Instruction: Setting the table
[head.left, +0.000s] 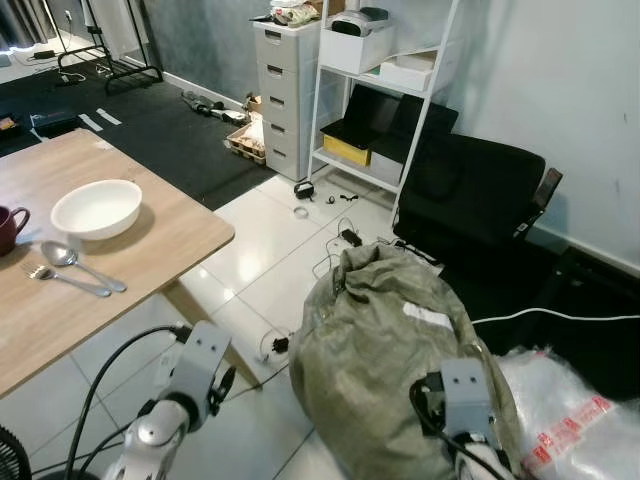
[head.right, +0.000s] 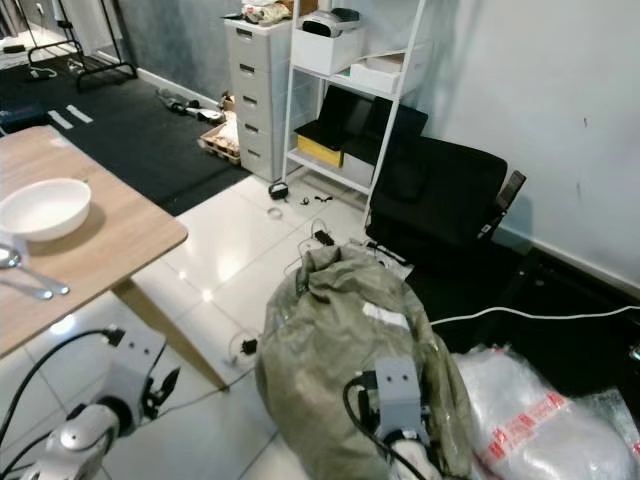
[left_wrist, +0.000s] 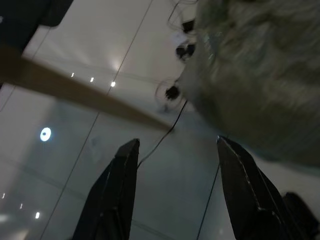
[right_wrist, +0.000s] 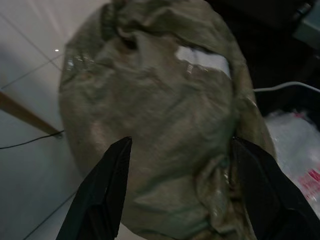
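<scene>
The white bowl (head.left: 96, 208), spoon (head.left: 72, 262) and fork (head.left: 60, 279) are laid on the wooden table (head.left: 150, 255), well apart from the left gripper (left_wrist: 175, 195) and right gripper (right_wrist: 180, 195), both held wide and empty.

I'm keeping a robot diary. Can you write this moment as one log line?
table: bowl, spoon, fork, mug set | left gripper: open, empty, over floor | right gripper: open, empty, over sack

Two silver arms hang low in front of the robot's body — the left arm (head.left: 185, 385) bent at the wrist, the right arm (head.left: 462, 405) pointing mostly forward. The left gripper (left_wrist: 175, 192) and right gripper (right_wrist: 182, 192) each hold both black fingers spread apart.
</scene>
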